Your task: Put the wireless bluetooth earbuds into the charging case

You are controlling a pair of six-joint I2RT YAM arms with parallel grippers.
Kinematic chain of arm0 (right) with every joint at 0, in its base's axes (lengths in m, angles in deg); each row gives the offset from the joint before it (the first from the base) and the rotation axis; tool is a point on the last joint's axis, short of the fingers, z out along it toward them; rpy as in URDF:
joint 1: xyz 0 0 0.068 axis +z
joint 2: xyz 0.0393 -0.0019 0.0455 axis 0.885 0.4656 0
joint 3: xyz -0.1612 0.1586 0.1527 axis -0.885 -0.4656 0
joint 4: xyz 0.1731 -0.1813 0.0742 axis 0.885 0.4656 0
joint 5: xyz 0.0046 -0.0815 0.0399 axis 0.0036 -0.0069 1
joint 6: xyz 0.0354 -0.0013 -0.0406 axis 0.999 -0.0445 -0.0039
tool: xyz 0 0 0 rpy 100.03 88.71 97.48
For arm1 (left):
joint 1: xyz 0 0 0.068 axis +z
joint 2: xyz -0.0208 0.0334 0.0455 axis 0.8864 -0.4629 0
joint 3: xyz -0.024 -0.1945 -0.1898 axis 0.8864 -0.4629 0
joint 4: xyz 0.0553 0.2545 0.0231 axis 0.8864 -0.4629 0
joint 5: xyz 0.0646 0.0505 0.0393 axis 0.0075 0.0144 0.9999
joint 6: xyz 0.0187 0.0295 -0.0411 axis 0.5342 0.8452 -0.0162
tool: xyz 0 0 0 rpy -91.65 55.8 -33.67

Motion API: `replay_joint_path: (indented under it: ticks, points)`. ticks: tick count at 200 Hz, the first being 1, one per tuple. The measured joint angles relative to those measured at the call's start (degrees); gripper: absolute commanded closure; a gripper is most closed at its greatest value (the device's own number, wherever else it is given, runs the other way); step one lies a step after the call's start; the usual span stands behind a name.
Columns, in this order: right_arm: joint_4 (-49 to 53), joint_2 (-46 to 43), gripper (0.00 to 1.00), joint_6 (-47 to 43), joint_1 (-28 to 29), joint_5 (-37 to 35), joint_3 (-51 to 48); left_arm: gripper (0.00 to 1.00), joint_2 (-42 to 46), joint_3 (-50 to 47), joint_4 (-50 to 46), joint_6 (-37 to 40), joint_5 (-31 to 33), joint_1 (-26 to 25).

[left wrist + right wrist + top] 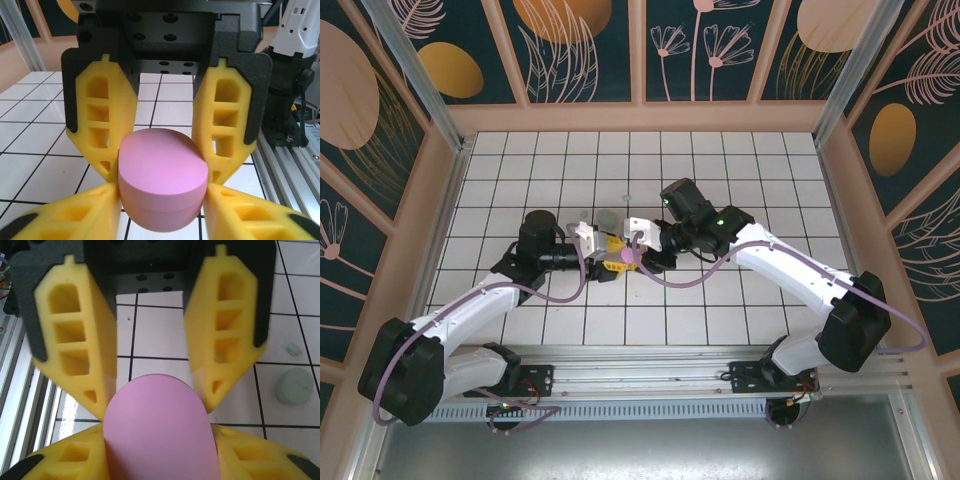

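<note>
A closed pink oval charging case (623,257) hangs above the tiles at mid-table, held from both sides. My left gripper (607,251) comes at it from the left and my right gripper (640,255) from the right. In the left wrist view the case (162,170) sits between my left gripper's (163,175) yellow fingers (107,150), which press its sides. The right gripper's fingers (250,215) reach in from below. In the right wrist view my right gripper (156,407) clamps the case (160,435). A mint green round case lies on the tiles to the right.
A smaller mint bit (292,349) lies just beyond the mint case. Wooden walls (640,118) ring the white tiled floor (740,170). The metal base rail (650,365) runs along the near edge.
</note>
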Motion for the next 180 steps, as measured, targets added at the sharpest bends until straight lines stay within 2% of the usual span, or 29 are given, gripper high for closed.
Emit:
replay_joint_path:
  ticks: [40, 102, 154, 180]
  points:
    - [0.5, 0.0, 0.67, 0.0, -0.2, -0.6, 0.0, 0.77, -0.3, 0.5, -1.2, 0.8, 0.2, 0.0]
    - [-2.9, -1.7, 0.46, 2.8, -1.3, 0.3, -2.4, 0.84, -0.3, 0.5, -0.1, -0.2, 1.2, -0.2]
    - [-15.1, -16.0, 0.39, 13.1, -8.9, 5.9, -12.6, 0.85, -0.2, -1.5, 5.3, -5.4, 2.7, -0.2]
    - [-17.2, -19.5, 0.38, 14.2, -9.6, 7.1, -14.3, 0.85, -0.2, -1.6, 7.3, -7.9, 2.8, -0.2]
